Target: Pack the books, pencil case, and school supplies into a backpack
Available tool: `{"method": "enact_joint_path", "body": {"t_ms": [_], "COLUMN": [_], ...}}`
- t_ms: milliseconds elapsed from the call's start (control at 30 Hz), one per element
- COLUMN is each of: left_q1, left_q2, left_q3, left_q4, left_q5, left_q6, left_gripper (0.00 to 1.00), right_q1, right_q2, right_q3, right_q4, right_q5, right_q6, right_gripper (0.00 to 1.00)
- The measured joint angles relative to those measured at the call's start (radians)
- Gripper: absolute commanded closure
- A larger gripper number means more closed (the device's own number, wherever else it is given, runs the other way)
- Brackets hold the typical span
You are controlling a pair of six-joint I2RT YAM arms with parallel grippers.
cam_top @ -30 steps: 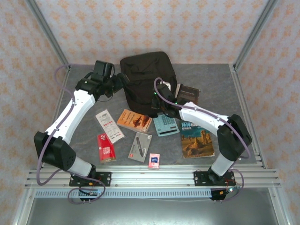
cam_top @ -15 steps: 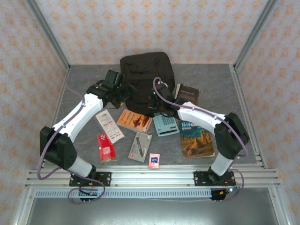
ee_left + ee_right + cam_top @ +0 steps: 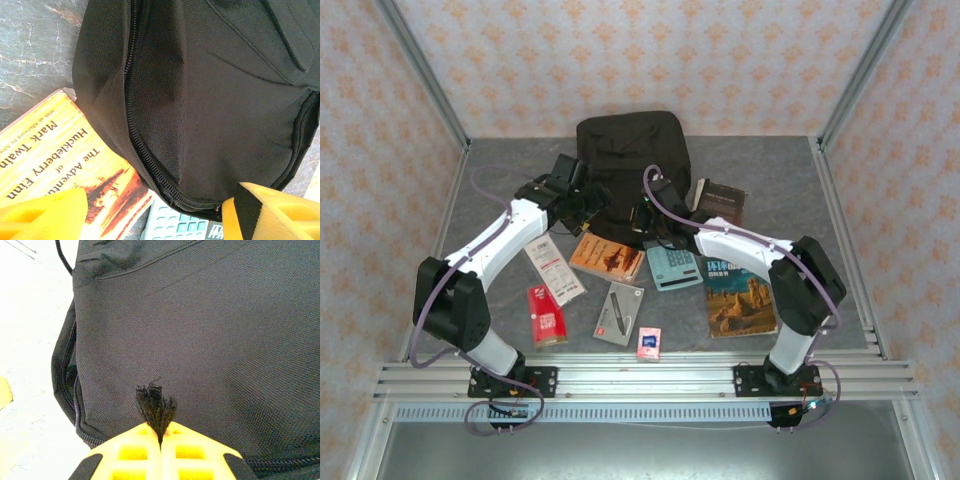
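Bottom center: right hand (image 3: 161, 440) closed, pinching a frayed black tuft (image 3: 156, 407) on the backpack (image 3: 200, 330). Left hand (image 3: 159, 202) open over backpack zip, orange book (image 3: 55, 155) lower left.

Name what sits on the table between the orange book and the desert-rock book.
The pale teal calculator lies between the orange book and the desert-rock book, as the top view shows.

arms (image 3: 500, 236): white shells, black joints | cables (image 3: 646, 185): purple, looped | fingers (image 3: 42, 215): yellow, ribbed hollows, black edging
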Motion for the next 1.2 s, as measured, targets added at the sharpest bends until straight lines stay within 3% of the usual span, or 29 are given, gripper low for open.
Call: {"method": "enact_joint_path", "body": {"t_ms": [333,500,733,967,1200], "left_q1": [-0.002,-0.002,-0.002,-0.002,0.054], "left_q2": [0.023,0.034,0.082,0.142,0.137], "left_q3": [0.0,-0.029,-0.032,-0.026,-0.026], "left_q4": [0.026,0.034,0.055,0.066,0.067], "left_q5": [0.0,-0.001,-0.001,-0.008,-0.01], "left_q6": [0.008,0.005,0.009,0.018,0.056], "left_gripper": [0.22,0.29,0.56,1.0,1.0], "right_q1": [0.0,0.0,0.0,0.0,-0.017], "right_q2": [0.007,0.007,0.007,0.007,0.003], "right_q3": [0.004,0.008,0.008,0.008,0.008], "right_q4": [0.002,0.002,0.002,0.002,-0.024], "right_q5": [-0.006,-0.014,-0.024,-0.024,-0.004], "right_q6": [0.003,0.004,0.004,0.006,-0.015], "right_gripper": [1.0,1.0,1.0,1.0,1.0]}}
